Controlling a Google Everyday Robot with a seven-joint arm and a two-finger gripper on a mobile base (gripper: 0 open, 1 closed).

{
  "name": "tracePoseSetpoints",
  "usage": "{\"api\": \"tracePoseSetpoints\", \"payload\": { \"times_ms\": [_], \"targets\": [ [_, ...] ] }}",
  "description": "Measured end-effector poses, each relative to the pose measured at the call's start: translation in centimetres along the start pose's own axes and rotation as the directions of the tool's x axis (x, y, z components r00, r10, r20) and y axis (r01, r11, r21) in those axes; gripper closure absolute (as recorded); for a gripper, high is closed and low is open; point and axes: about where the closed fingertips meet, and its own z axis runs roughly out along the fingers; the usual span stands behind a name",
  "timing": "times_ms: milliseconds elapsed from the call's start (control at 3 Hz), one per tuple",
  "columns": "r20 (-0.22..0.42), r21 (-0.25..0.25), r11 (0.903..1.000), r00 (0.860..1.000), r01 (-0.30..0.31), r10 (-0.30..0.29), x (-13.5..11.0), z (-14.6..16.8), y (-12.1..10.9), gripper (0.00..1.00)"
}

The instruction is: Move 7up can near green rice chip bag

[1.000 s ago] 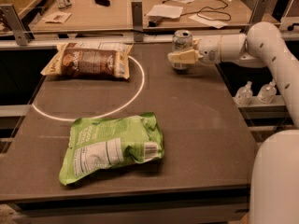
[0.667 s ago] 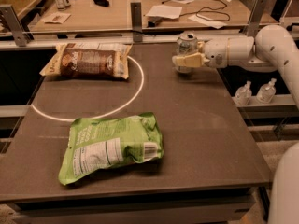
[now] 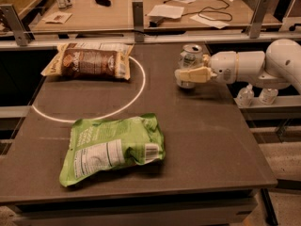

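Note:
The 7up can (image 3: 190, 59), silvery-green with a pull-tab top, stands upright at the far right of the dark table. My gripper (image 3: 187, 72) reaches in from the right and is shut on the can. One cream finger (image 3: 192, 74) crosses the can's front and the other is hidden behind it. The green rice chip bag (image 3: 113, 150), lime green with a white nutrition panel and barcode, lies flat at the near left of the table. It is well apart from the can.
A brown-and-cream snack bag (image 3: 89, 61) lies at the far left, on a white circle (image 3: 136, 95) drawn on the table (image 3: 211, 145). A metal rail (image 3: 141, 36) and a desk with papers and cables lie beyond. Small bottles (image 3: 256, 97) stand off the right edge.
My gripper has moved a little right and toward the near side, and the can has moved with it. Both bags have stayed in place.

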Motion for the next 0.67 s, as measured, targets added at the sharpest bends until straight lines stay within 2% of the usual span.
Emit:
{"api": "tracePoseSetpoints", "payload": {
  "times_ms": [333, 667],
  "targets": [
    [-0.007, -0.047, 0.9988, 1.000, -0.012, 0.012, 0.1, -0.2, 2.9, 1.00],
    [-0.017, -0.107, 0.9942, 1.000, 0.012, -0.014, -0.5, -0.6, 5.6, 1.00]
  ]
}}
